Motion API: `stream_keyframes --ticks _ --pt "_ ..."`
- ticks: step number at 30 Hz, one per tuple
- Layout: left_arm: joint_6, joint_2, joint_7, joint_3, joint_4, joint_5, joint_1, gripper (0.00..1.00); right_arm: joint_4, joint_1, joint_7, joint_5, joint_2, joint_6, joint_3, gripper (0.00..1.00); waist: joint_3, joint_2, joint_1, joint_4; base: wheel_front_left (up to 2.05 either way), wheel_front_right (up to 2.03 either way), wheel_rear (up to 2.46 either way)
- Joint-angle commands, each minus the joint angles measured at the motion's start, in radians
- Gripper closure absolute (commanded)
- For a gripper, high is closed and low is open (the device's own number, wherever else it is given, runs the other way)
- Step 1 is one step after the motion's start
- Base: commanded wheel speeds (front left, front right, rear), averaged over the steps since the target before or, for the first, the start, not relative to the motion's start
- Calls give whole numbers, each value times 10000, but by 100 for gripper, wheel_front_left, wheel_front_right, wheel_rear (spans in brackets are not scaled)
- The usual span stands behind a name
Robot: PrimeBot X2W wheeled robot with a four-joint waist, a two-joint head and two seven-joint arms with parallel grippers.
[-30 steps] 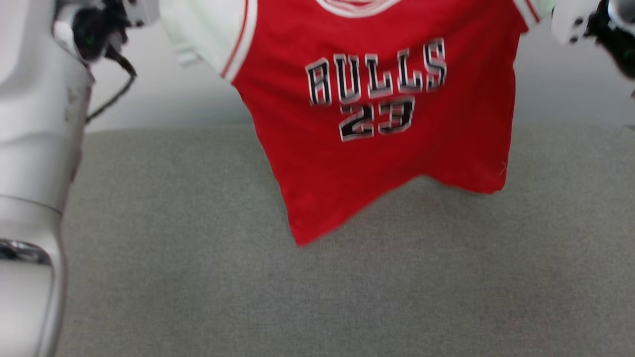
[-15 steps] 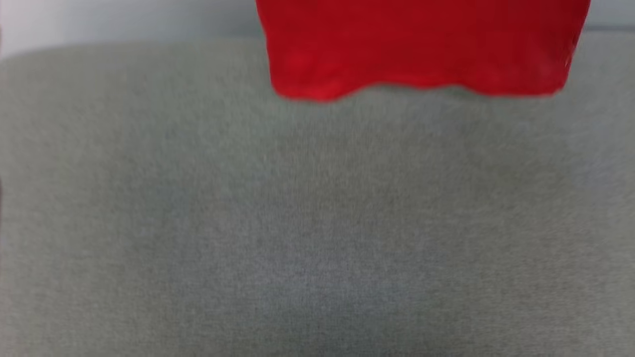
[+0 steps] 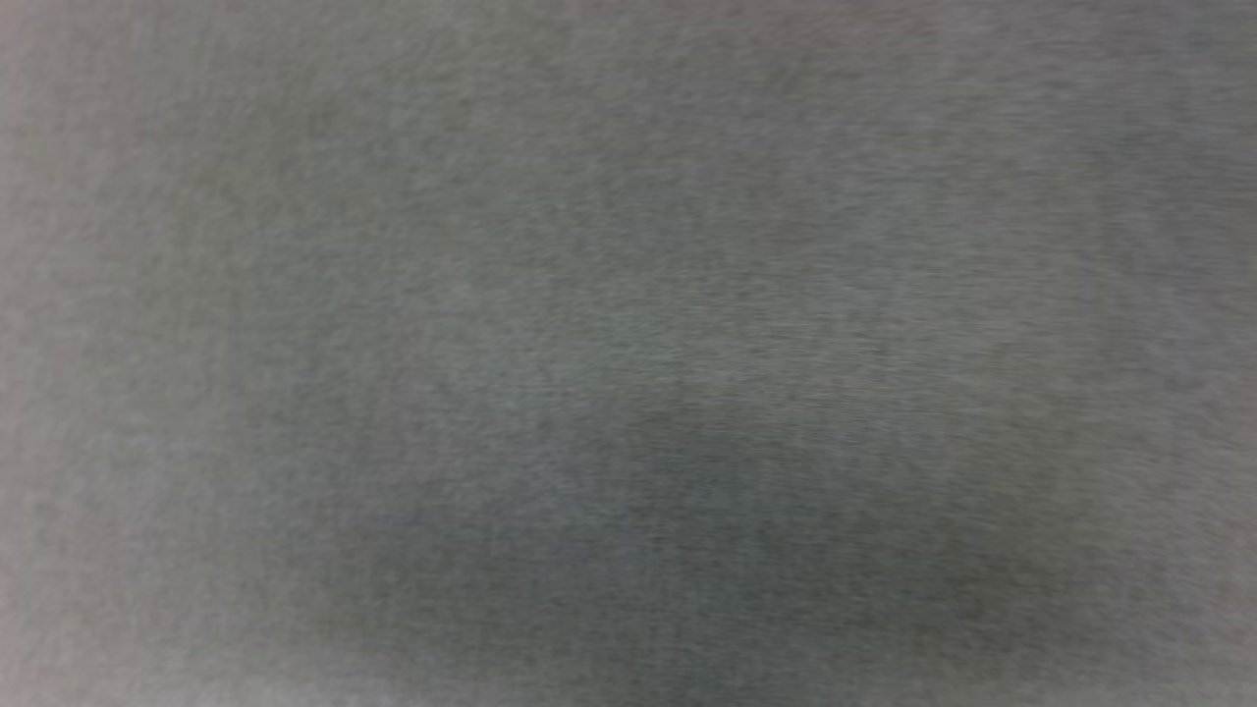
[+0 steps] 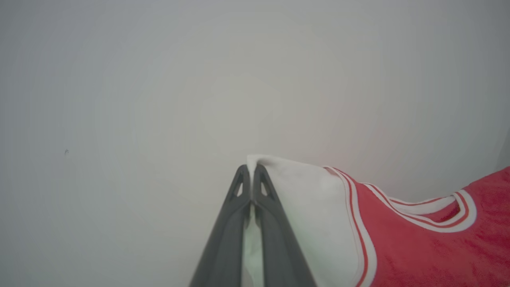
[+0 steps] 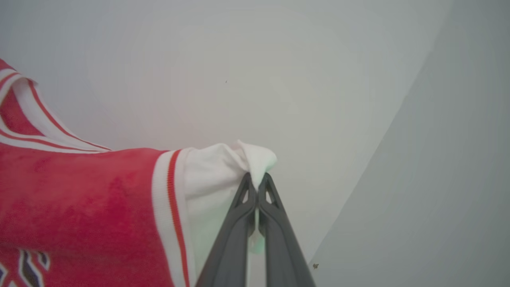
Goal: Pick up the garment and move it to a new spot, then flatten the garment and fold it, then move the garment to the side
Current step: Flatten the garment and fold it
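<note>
Left wrist view: your left gripper (image 4: 251, 170) pinches the garment (image 4: 414, 255) at its white edge. Your right gripper (image 5: 256, 180) pinches white fabric too.

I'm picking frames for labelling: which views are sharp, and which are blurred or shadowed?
Head view: grey cloth surface smeared soft, a dim shadow low in the middle. Left wrist view: sharp, left gripper and jersey crisp against an evenly lit wall. Right wrist view: equally sharp on the right gripper; no glare.
</note>
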Motion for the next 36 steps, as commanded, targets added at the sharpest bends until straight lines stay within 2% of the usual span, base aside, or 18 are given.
stream_keyframes --ticks 1,6,10,15,20,28,33,36 --pt "-16 29 -175 -49 100 9 -189 100 -37 303 -41 -278 221 -11 -280 100 531 0 0 656 0 0 0" --pt "-44 -118 -337 -164 448 -235 254 100 71 983 -43 -977 615 -11 -878 100 201 0 0 759 0 0 0" --pt "-41 -135 177 -487 402 -614 894 100 209 1459 -44 -1074 757 -11 -920 100 -301 0 0 725 0 0 0" --pt "-42 60 908 -1029 32 -1196 2165 100 612 2215 -31 -543 759 -11 -342 100 -1229 0 0 705 0 0 0" --pt "-43 416 1720 -1746 -616 -1822 3671 100 836 3504 -25 573 565 -11 885 100 -2295 0 0 754 0 0 0" --pt "-42 1443 2606 -2999 -2168 -2709 6021 100 -143 5847 115 3328 -432 -11 2977 100 -3781 0 0 950 0 0 0" --pt "-43 2262 3101 -3465 -3250 -3382 7774 100 -2164 7839 659 5046 -1619 -11 4585 100 -4691 0 0 909 0 0 0" --pt "-31 2757 3211 -3584 -3972 -3642 8877 100 -3613 9072 967 5799 -2562 -11 4951 100 -5095 0 0 917 0 0 0"
